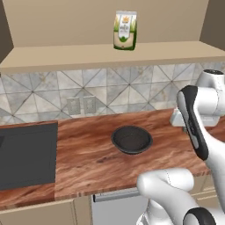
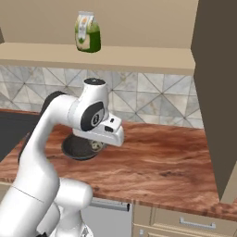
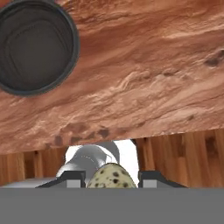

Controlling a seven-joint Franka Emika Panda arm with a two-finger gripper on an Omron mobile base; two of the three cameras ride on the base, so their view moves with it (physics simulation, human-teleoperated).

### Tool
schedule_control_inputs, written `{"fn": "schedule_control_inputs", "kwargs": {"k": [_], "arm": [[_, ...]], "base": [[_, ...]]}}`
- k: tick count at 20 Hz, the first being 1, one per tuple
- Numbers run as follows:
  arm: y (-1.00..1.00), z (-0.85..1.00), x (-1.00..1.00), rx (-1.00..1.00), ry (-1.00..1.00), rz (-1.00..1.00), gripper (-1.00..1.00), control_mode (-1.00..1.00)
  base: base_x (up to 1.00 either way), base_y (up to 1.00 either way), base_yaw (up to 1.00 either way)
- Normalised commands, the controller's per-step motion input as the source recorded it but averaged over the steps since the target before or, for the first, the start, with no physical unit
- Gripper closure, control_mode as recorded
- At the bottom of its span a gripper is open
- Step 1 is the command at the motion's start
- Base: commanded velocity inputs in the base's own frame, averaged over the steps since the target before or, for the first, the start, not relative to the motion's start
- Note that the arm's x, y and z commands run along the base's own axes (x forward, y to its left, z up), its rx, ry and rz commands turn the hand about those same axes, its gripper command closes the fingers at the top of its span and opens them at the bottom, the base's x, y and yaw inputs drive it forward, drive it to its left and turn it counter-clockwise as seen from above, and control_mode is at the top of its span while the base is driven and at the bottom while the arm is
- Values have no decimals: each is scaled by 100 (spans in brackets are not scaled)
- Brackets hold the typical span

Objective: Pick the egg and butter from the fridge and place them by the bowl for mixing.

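Here the gripper hangs above the front part of the wooden counter, its two dark fingers clenched on a speckled egg that sits between them at the bottom of the hand view. In the right base view the same egg shows under the hand, just in front of the black bowl. The egg looks light, smooth and brittle, so the hold should probably stay across its middle with only gentle pressure, and a low set-down would likely be safest, since it can roll on the flat wood. Farther back, the bowl stands near the middle of the counter, with a dark cooktop toward the left edge. Beyond, against the tiled wall, a shelf carries a green and white bag.
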Motion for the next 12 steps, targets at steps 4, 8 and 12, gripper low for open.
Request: {"fn": "schedule_control_inputs", "kwargs": {"k": [4, 8, 12], "arm": [[0, -66, 99, 0, 0, 0, 100, -100], [-14, -55, 96, 0, 0, 0, 100, -100], [-59, -42, 57, 4, 0, 0, 100, -100]], "base": [[0, 0, 0], [0, 0, 0], [0, 0, 0]]}}
